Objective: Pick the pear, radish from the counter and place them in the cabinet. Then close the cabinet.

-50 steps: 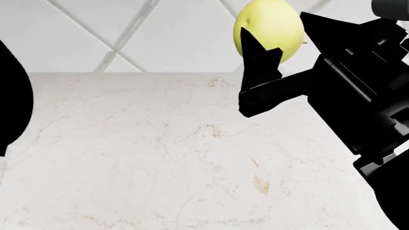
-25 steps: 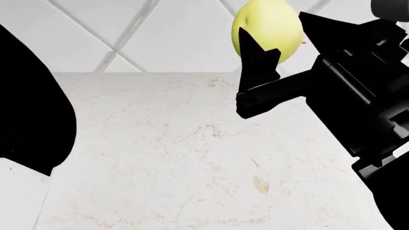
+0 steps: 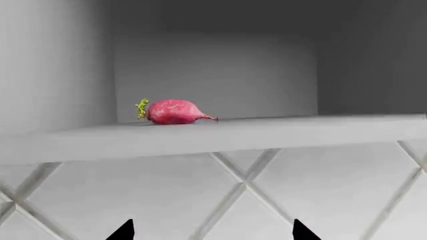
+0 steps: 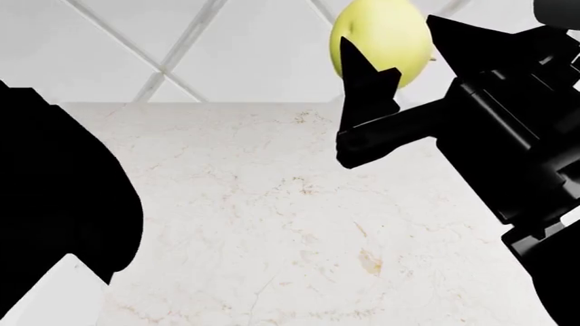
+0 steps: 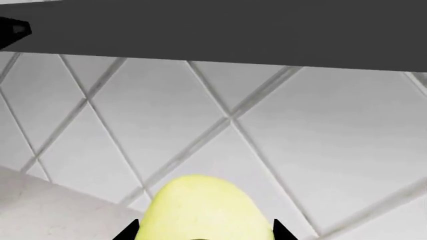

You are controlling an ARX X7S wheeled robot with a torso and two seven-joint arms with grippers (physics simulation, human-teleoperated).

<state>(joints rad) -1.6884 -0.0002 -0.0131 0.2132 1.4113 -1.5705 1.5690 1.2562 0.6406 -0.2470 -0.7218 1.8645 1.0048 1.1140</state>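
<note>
The yellow-green pear (image 4: 379, 30) hangs above the back of the counter (image 4: 254, 204), in front of the tiled wall. My right gripper (image 4: 390, 34) is shut on it, one black finger on each side. In the right wrist view the pear (image 5: 200, 207) fills the space between the fingertips of the right gripper (image 5: 205, 231). The pink-red radish (image 3: 172, 111) lies on its side on the cabinet shelf (image 3: 280, 131), green top toward the cabinet's side wall. My left gripper (image 3: 213, 232) is open below the shelf edge, holding nothing.
White diamond-tiled wall (image 4: 181, 47) rises behind the counter. The dark underside of the cabinet (image 5: 233, 35) runs above the pear in the right wrist view. My left arm (image 4: 54, 204) is a large black shape over the counter's left side.
In the head view the left arm's black shape has moved further in from the left and covers more of the counter. The right gripper and pear have barely moved.
</note>
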